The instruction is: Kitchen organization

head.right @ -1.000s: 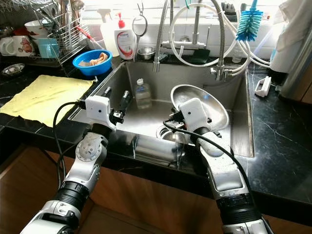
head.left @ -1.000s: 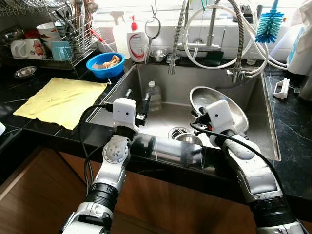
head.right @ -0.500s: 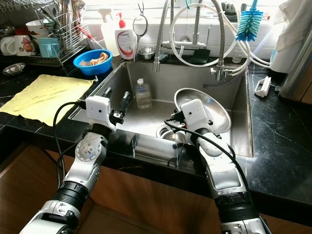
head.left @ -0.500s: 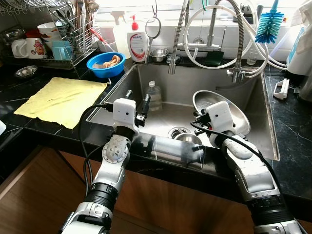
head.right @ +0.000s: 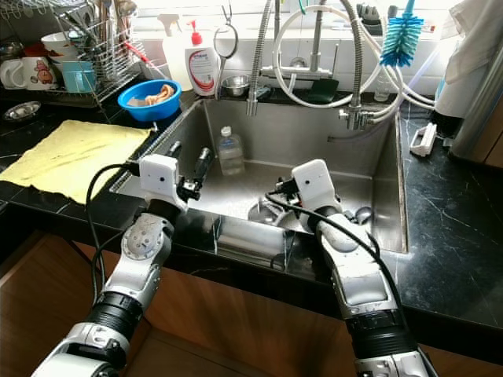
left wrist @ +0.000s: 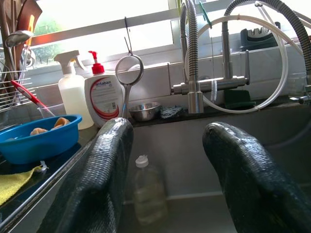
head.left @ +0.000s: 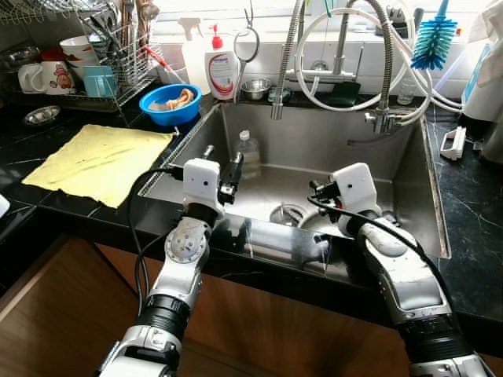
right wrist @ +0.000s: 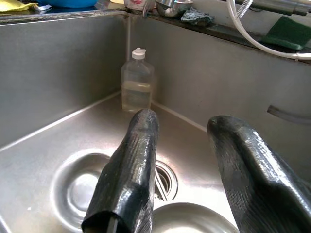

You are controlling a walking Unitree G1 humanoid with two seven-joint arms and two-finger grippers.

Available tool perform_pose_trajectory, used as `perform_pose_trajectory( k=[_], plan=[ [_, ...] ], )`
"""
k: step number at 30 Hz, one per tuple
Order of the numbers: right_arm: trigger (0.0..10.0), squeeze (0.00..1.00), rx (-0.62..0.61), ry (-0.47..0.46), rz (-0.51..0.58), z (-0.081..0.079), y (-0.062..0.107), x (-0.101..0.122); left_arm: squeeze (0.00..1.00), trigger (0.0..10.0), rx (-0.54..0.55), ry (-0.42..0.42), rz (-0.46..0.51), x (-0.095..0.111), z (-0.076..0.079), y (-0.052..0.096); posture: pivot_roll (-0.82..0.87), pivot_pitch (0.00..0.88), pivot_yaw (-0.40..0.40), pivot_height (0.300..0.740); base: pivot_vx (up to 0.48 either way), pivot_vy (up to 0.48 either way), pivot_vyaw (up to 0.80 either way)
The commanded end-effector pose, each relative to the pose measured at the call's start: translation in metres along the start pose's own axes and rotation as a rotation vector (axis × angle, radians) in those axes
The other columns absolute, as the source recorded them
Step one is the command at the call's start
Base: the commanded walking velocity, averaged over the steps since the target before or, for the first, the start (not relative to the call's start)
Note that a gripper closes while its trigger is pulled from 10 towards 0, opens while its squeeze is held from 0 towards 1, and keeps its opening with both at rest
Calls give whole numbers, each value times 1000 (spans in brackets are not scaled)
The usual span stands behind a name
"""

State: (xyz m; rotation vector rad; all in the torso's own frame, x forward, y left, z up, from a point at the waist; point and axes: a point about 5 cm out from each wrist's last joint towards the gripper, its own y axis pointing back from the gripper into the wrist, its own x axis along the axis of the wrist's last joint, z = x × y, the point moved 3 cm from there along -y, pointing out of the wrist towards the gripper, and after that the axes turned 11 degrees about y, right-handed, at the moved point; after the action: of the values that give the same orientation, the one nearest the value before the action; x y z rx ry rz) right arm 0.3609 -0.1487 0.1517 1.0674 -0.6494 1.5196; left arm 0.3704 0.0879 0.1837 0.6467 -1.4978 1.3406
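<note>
My left gripper (head.left: 222, 153) hangs open over the left rim of the steel sink (head.left: 413, 208), holding nothing. It points at a clear plastic bottle (head.left: 248, 153) that stands upright in the sink's back left corner. My right gripper (right wrist: 184, 121) is low inside the sink, open and empty, above the drain (right wrist: 163, 180). The head camera sees its black fingers beside the white wrist housing (head.left: 354, 187). The rim of a steel bowl (right wrist: 194, 218) lies flat on the sink floor just below the right fingers. The bottle (right wrist: 137, 82) stands well beyond them.
A yellow cloth (head.left: 98, 161) is spread on the black counter at the left. Behind it are a blue bowl (head.left: 170, 104), a dish rack (head.left: 94, 55) and a soap dispenser (head.left: 222, 69). Faucet hoses (head.left: 338, 47) and a blue brush (head.left: 434, 39) hang over the sink's back.
The large steel bowl that stood tilted up behind my right gripper has dropped flat onto the sink floor. The right gripper is open and free of it. The left arm has not moved.
</note>
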Motion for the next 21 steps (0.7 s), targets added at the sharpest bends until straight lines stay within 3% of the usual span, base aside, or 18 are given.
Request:
perform_pose_trajectory(
  k=[1, 9, 12, 16, 18, 21],
  plan=[
    [10000, 0, -7, -2, 14, 1, -3, 6, 0, 10000, 12, -2, -10, -1, -5, 0, -294, 0, 129, 740, 0, 0, 0],
    [10000, 0, -123, 22, 137, 15, 2, 25, 0, 10000, 17, -2, 0, 1, -5, 0, -293, 0, 127, 740, 0, 0, 0],
    [10000, 0, -224, -23, 256, 26, 11, 42, 0, 10000, 22, -4, 6, 2, -6, 1, -295, 0, 127, 740, 0, 0, 0],
    [10000, 0, -273, -1, 309, 30, 19, 49, 0, 10000, 22, -3, 10, 2, -6, 2, -295, 0, 127, 740, 0, 0, 0],
    [10000, 0, -345, -10, 390, 40, 30, 57, 0, 10000, 23, -4, 16, 4, -7, 2, -295, 0, 129, 740, 0, 0, 0],
    [10000, 0, -401, -5, 424, 49, 40, 59, 0, 10000, 24, -7, 21, 5, -8, 4, -297, 0, 130, 740, 0, 0, 0]
  ],
)
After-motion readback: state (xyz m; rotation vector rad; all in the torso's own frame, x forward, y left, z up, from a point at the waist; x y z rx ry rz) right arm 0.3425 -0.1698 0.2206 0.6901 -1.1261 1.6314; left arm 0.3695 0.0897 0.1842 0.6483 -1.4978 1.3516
